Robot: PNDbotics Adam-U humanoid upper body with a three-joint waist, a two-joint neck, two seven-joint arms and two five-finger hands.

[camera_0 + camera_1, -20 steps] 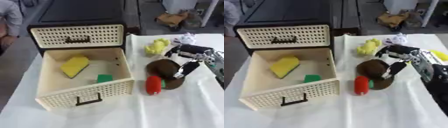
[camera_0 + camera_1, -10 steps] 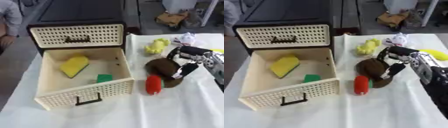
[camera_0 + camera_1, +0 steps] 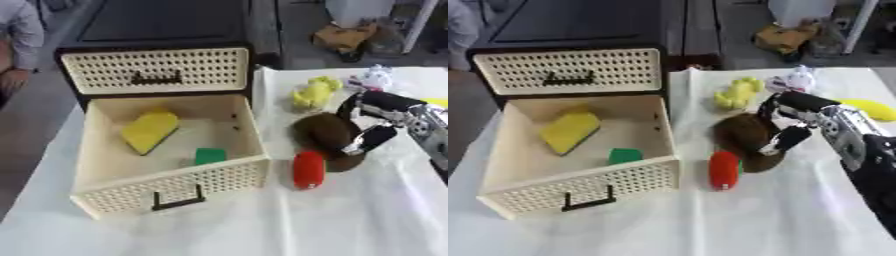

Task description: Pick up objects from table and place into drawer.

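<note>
On your far left stands the cream perforated drawer unit (image 3: pixel 157 75), its lower drawer (image 3: pixel 171 187) pulled out toward you over the white cloth-covered table (image 3: pixel 262 225). Inside that open drawer lie a yellow wedge-shaped sponge (image 3: pixel 150 131) toward the back left and a small green block (image 3: pixel 209 155) nearer the front wall — the two well apart.

Just right of the drawer's front corner a red cylinder-shaped object (image 3: pixel 308 169) lies on the cloth, touching or nearly touching the dark brown rounded object (image 3: pixel 325 137) behind it. Further back sits a yellow soft toy (image 3: pixel 313 92), with a small white figure (image 3: pixel 374 78) beside it and a yellow banana-like shape (image 3: pixel 870 109) at the right edge.

Your right hand (image 3: pixel 791 131) comes in from the right and sits over the brown object, fingers curled around its right side with one finger (image 3: pixel 369 140) pressed down against it — though the blur makes it hard to say whether the object is clear of the table. Your left hand does not show.
</note>
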